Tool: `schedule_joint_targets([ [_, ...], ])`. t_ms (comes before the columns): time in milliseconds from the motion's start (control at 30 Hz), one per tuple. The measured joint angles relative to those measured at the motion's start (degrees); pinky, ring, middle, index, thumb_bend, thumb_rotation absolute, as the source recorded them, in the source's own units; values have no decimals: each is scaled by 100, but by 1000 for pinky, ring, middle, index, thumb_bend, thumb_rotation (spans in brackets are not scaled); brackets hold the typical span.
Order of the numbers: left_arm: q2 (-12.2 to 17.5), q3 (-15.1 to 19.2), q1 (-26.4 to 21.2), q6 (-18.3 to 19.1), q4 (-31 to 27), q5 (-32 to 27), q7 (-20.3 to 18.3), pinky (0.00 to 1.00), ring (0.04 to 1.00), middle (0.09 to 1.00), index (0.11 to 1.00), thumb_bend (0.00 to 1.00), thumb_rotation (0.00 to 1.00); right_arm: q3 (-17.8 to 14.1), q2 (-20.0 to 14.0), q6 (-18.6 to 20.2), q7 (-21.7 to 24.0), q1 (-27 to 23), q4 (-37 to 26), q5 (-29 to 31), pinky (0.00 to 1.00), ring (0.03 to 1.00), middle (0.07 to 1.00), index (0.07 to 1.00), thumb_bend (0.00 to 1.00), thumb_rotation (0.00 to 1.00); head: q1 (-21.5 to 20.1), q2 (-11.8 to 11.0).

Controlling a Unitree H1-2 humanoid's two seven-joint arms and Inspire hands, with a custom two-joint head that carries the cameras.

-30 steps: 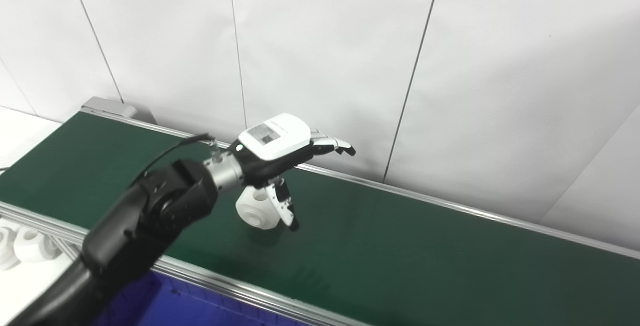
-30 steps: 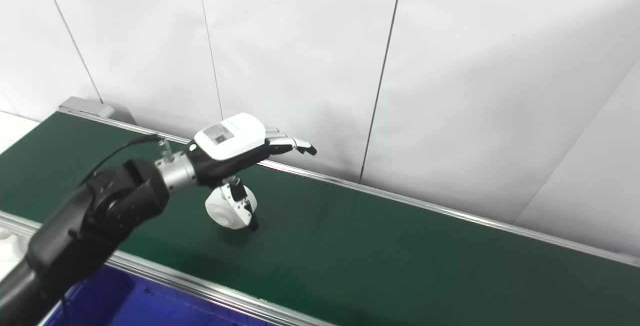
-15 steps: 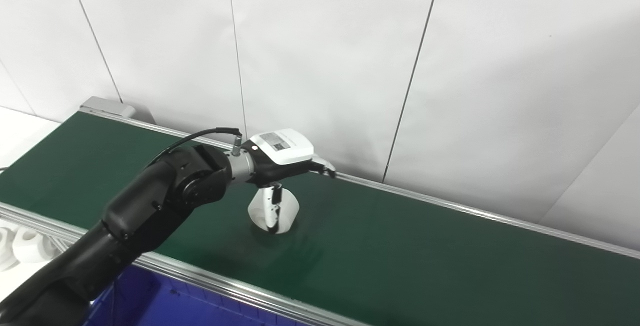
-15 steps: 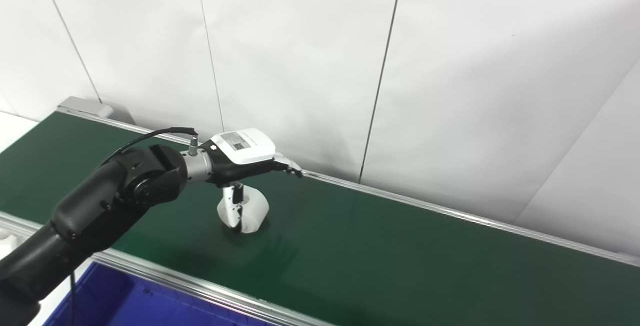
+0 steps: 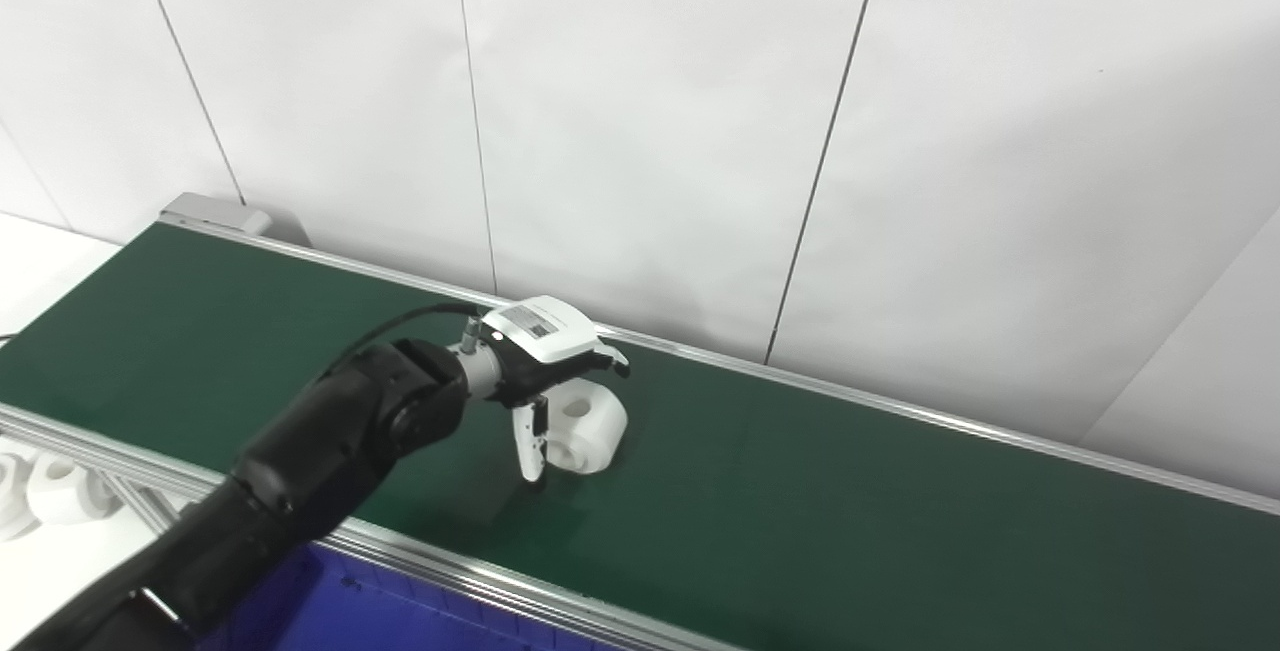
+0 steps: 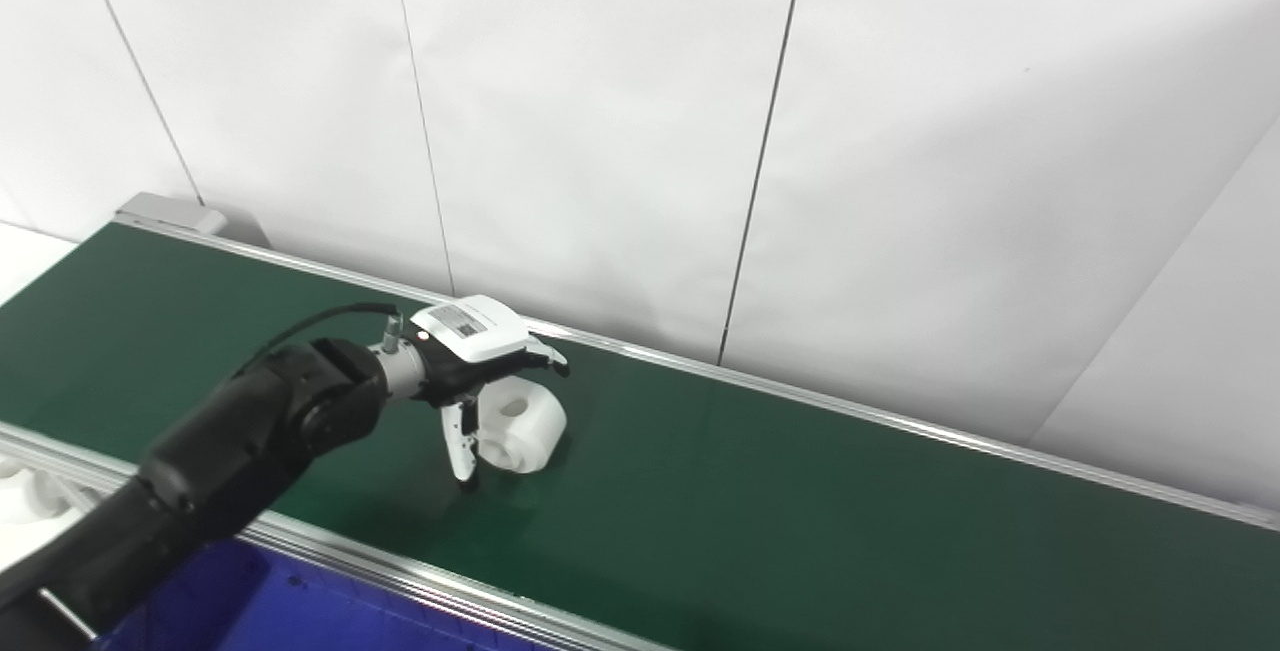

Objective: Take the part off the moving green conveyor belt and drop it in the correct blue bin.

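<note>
A white rounded part point(image 5: 588, 423) with holes in its top and side rests on the green conveyor belt point(image 5: 820, 501), near the belt's far side. My left hand point(image 5: 545, 339) is low over the part. Its thumb point(image 5: 527, 443) points down at the part's left face, and its fingers point(image 5: 610, 361) curl over the part's top far edge. The hand straddles the part with fingers and thumb still apart, and the part sits on the belt. My right hand is not in any view.
A blue bin point(image 5: 370, 611) lies below the belt's near metal rail point(image 5: 470, 576) at the bottom left. Other white parts point(image 5: 55, 491) sit on the white surface at the far left. A white panelled wall point(image 5: 650, 131) rises right behind the belt.
My left hand has dropped from above the belt down onto the part and its fingers have opened slightly. The part has shifted to the right along the belt and turned.
</note>
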Motion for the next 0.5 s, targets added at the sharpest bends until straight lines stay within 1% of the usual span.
schedule_joint_targets([
  [67, -115, -1, 40, 8, 226, 42, 293, 734, 842, 853, 845, 1000, 218, 5, -1, 22, 1, -2, -4, 1, 1000, 922, 944, 941, 868, 1000, -9, 9],
  [200, -376, -51, 154, 58, 515, 142, 714, 731, 836, 846, 843, 1000, 219, 17, 0, 44, 0, -2, -4, -8, 995, 917, 942, 935, 856, 1000, -61, 9],
  [267, -561, -71, 172, 156, 716, 149, 953, 720, 831, 839, 839, 1000, 216, 28, 0, 51, 0, -7, -5, -12, 991, 918, 943, 935, 863, 1000, -70, 18],
  [333, -704, -78, 179, 260, 754, 162, 1096, 700, 815, 829, 830, 996, 204, 43, 2, 67, -2, -4, -6, -23, 992, 920, 943, 934, 869, 1000, -79, 26],
  [400, -749, -95, 173, 262, 819, 132, 1205, 641, 748, 785, 790, 947, 125, 49, 4, 79, -3, -1, -9, -24, 995, 919, 941, 934, 872, 1000, -79, 26],
  [467, -881, -47, 163, 239, 984, -45, 1421, 536, 644, 723, 722, 872, 49, 50, 5, 95, -9, 0, -15, -41, 998, 915, 938, 933, 875, 1000, -79, 26],
  [500, -932, -45, 162, 222, 1015, -104, 1507, 503, 609, 694, 691, 838, 29, 55, 7, 106, -12, 0, -19, -65, 1000, 915, 937, 933, 873, 1000, -79, 35],
])
